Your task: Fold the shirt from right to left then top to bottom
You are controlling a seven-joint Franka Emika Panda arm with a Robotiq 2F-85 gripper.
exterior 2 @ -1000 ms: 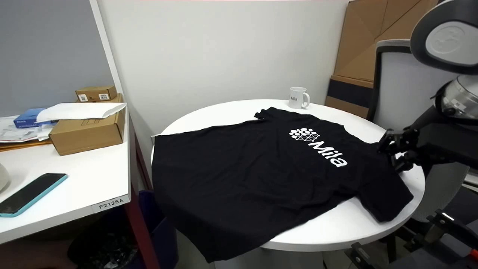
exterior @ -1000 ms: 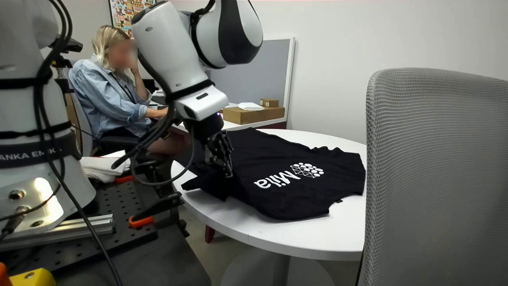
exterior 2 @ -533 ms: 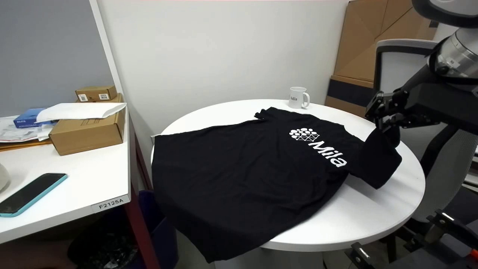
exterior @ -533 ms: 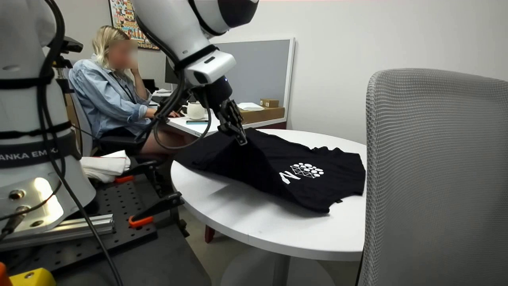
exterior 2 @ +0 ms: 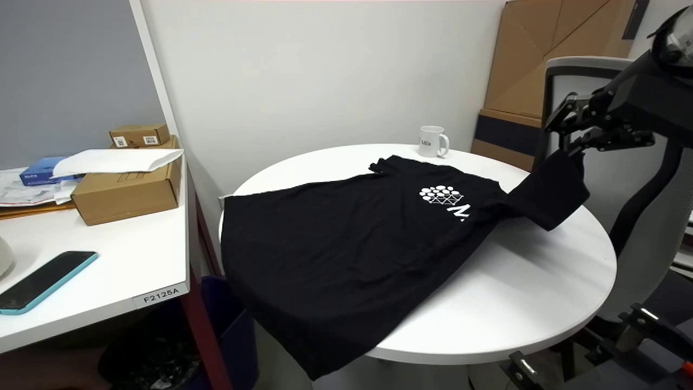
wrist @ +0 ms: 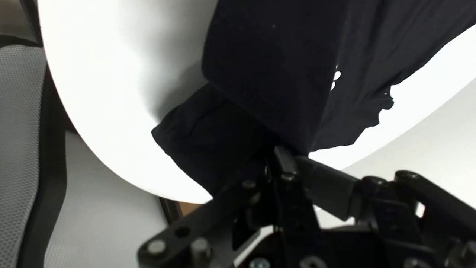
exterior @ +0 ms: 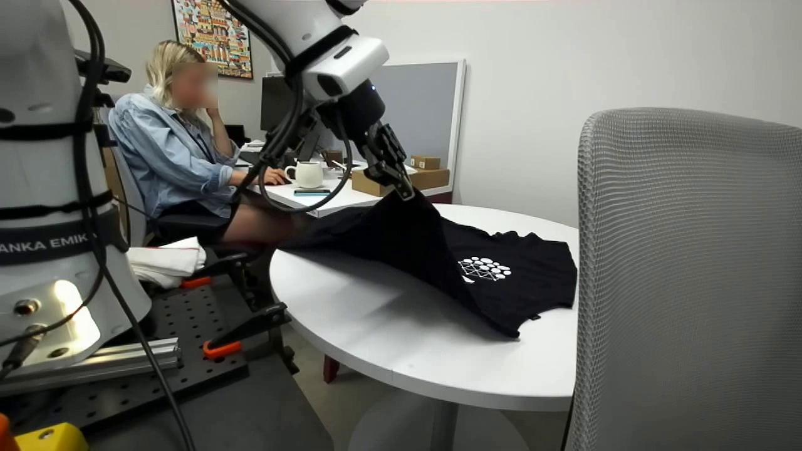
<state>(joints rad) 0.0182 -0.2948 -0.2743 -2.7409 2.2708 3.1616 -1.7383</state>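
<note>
Now the gripper is higher than a moment ago, and one sleeve has risen with it, clear of the round white table, where most of the black shirt lies spread; one hem corner hangs past the edge. The jaws are pressed together, with only a thin pinch of black cloth between them. The printed word is now mostly lost behind lifted cloth, while the dotted emblem remains in sight. That suggests the first, sideways fold is under way, with the top-to-bottom one still to come.

Nearby, a white mug stands on the table close to the shirt's far edge and could be nudged if the cloth swings wide. In an exterior view, a grey chair hides part of the table, and a seated person is at a desk with boxes on it. The overhanging hem corner looks likely to trail, so a slow carry would suit.
</note>
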